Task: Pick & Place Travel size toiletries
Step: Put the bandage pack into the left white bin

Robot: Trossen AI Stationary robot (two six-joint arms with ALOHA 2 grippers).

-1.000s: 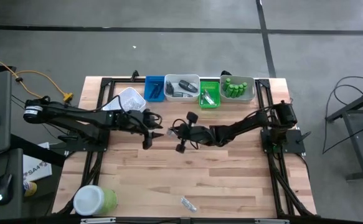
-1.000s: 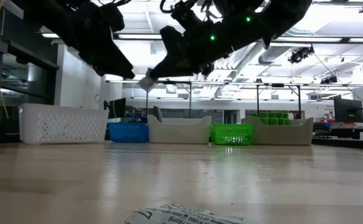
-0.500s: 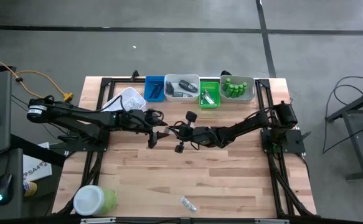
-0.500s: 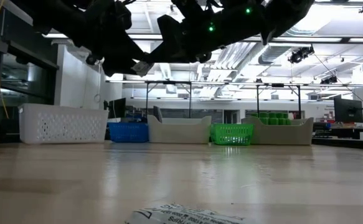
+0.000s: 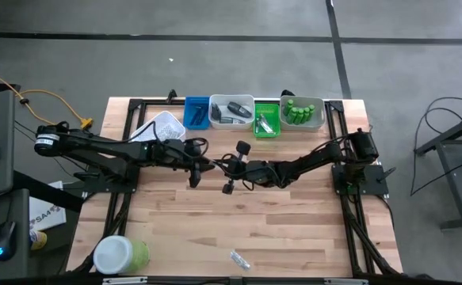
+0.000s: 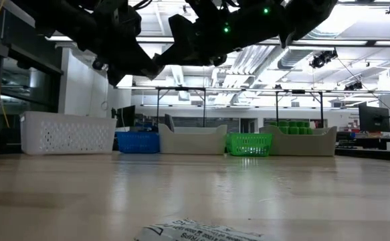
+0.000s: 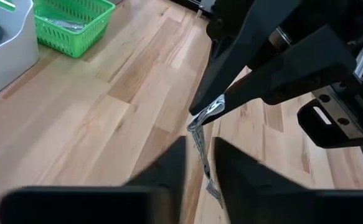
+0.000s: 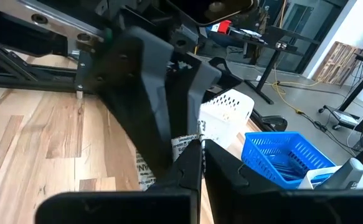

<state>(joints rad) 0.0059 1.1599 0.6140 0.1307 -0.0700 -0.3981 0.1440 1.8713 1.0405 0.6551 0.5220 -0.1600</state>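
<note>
Above the table's middle my two grippers meet. My right gripper [image 5: 214,166] is shut on a silvery flat sachet [image 7: 201,144], one of the travel size toiletries. My left gripper [image 7: 200,149] faces it from the table's left. Its fingers are drawn in close on either side of the hanging sachet, with a narrow gap showing. Whether they touch it I cannot tell. A second sachet [image 5: 238,259] lies flat near the table's front edge. Green bottles [image 5: 300,113] stand in a white tray at the far edge. My right gripper pinches the sachet's upper end [image 7: 212,109] between its two fingertips. The fingers come about level from the table's right. The sachet hangs below them, edge-on in the left wrist view, and is lifted clear of the table.
Along the far edge stand a white perforated basket [image 5: 164,127], a blue tray [image 5: 196,113], a white tray [image 5: 232,111] and a green tray [image 5: 266,120]. A big green jar with a white lid [image 5: 121,255] stands at the near left corner. Bare wood lies between.
My left gripper has gone toward the table's right, up to my right gripper and the sachet it holds. In the low view the sachet's pale end showed between the two grippers before; now the left gripper hides it. The right gripper has risen a little.
</note>
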